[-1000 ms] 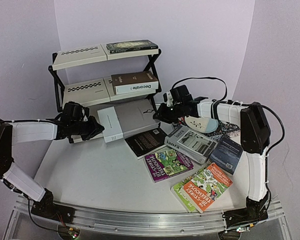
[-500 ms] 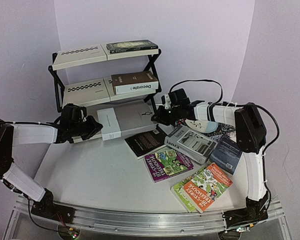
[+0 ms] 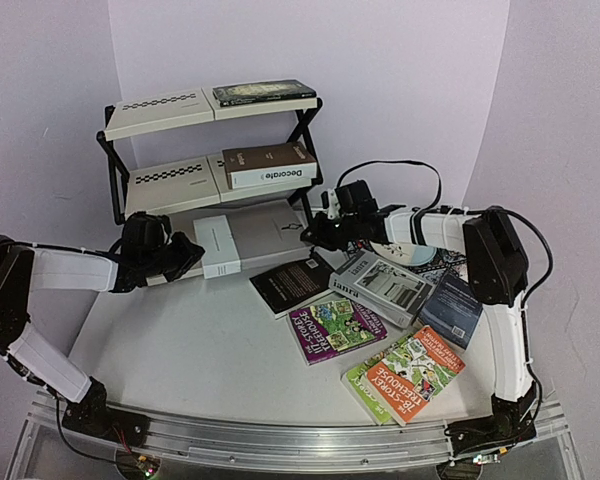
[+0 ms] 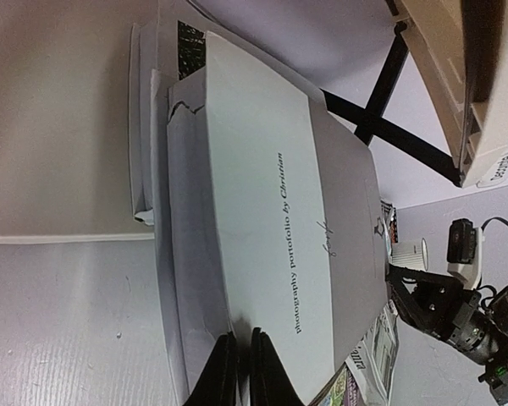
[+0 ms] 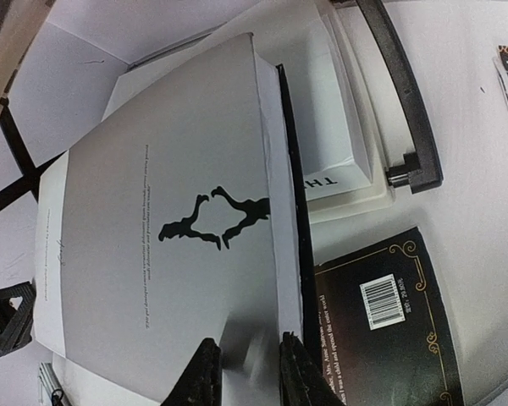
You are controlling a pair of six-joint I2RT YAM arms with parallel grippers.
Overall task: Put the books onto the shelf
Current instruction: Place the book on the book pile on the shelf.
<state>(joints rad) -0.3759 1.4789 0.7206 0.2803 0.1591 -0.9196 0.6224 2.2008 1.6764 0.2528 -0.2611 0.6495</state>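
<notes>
Cameras on the wrists give me what the overhead cannot: the left gripper (image 4: 241,340) has its jaws at the left edge of the grey book (image 4: 254,194), which rests over the bottom tier of the shelf (image 3: 160,105). The right gripper (image 5: 247,342) is open against the book's right edge, beside the shelf's black leg (image 5: 398,93). From overhead I count one dark book (image 3: 265,94) on the top tier, one brown "Decorate" (image 3: 270,165) on the middle, and five books flat on the table (image 3: 200,340), the black book (image 3: 292,283) nearest the right gripper.
</notes>
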